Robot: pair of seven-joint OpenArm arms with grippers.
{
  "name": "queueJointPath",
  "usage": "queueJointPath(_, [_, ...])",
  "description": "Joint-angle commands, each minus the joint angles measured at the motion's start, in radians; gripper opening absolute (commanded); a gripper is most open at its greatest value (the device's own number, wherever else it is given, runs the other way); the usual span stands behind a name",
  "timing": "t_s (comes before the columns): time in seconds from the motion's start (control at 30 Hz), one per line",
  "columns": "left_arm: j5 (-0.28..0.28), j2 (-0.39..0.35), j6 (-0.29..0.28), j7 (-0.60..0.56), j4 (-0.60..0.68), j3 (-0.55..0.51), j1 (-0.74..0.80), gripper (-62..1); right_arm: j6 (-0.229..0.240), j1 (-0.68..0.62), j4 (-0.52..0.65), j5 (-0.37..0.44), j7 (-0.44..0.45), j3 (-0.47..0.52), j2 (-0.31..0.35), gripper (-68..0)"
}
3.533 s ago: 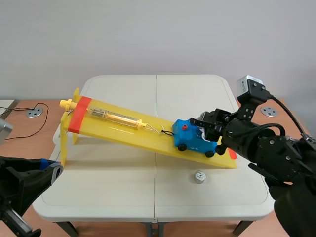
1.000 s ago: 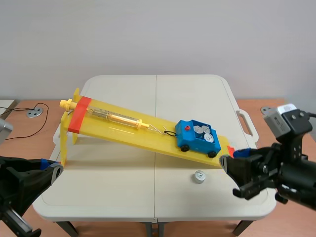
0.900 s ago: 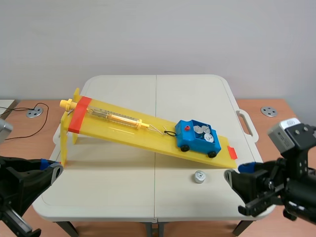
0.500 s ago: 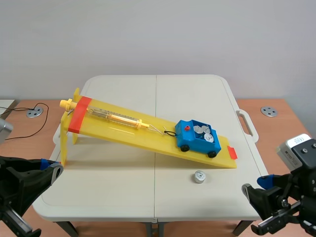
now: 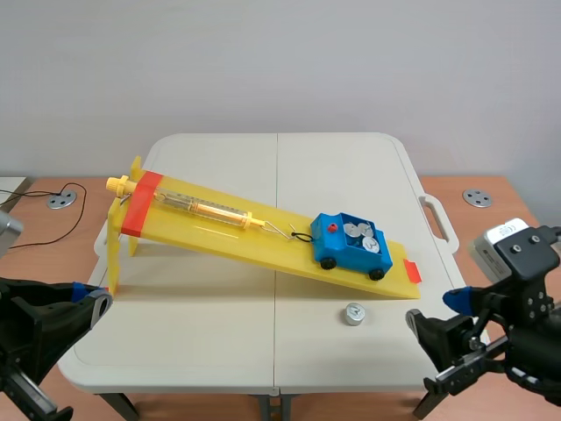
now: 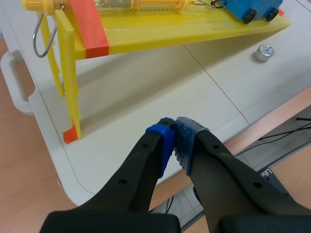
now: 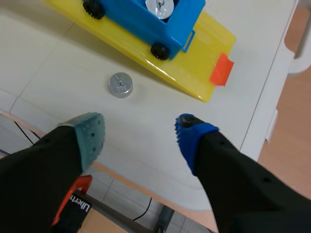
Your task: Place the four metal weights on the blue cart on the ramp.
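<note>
Scene view had the last weight (image 5: 353, 313) on the bench (image 5: 219, 333), at six o'clock of the blue cart (image 5: 351, 245). Right claw (image 5: 436, 310), wide and empty, needed to grasp it; left claw (image 6: 176, 141) was closed.

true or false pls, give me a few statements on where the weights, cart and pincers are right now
1. One metal weight lies on the table, off the ramp. True.
2. The right pincer is shut on a weight. False: its fingers stand apart with nothing between them, and the loose weight lies ahead of it.
3. The left pincer is shut on nothing. True.
4. The blue cart sits at the high end of the ramp. False: it sits near the low end, close to the orange mark.
5. The blue cart is empty. False: loaded weights lie in its bed.
</note>
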Motion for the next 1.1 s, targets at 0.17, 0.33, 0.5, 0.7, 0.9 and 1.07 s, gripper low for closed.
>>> queueJointPath(0.17, [-0.078,0.0,-0.038,-0.089,0.071,-0.017,-0.02,-58.2,-0.059,0.11,0.028,0.055,0.128,-0.034,0.032,-33.5])
queueJointPath(0.33, [-0.078,0.0,-0.038,-0.089,0.071,-0.017,-0.02,-58.2,-0.066,0.169,-0.061,0.01,0.161,-0.067,0.015,-34.5])
queueJointPath(0.5, [-0.078,0.0,-0.038,-0.089,0.071,-0.017,-0.02,-58.2,-0.07,0.226,-0.142,-0.009,0.182,-0.098,-0.013,-34.5])
queueJointPath(0.7, [-0.078,0.0,-0.038,-0.089,0.071,-0.017,-0.02,-58.2,-0.071,0.283,-0.204,-0.064,0.214,-0.142,-0.047,-34.5])
queueJointPath(0.9, [-0.078,0.0,-0.038,-0.089,0.071,-0.017,-0.02,-58.2,-0.085,0.325,-0.251,-0.099,0.23,-0.187,-0.069,-34.5])
queueJointPath(1.07, [-0.078,0.0,-0.039,-0.089,0.071,-0.017,-0.02,-58.2,-0.112,0.353,-0.282,-0.132,0.245,-0.217,-0.083,-34.5])
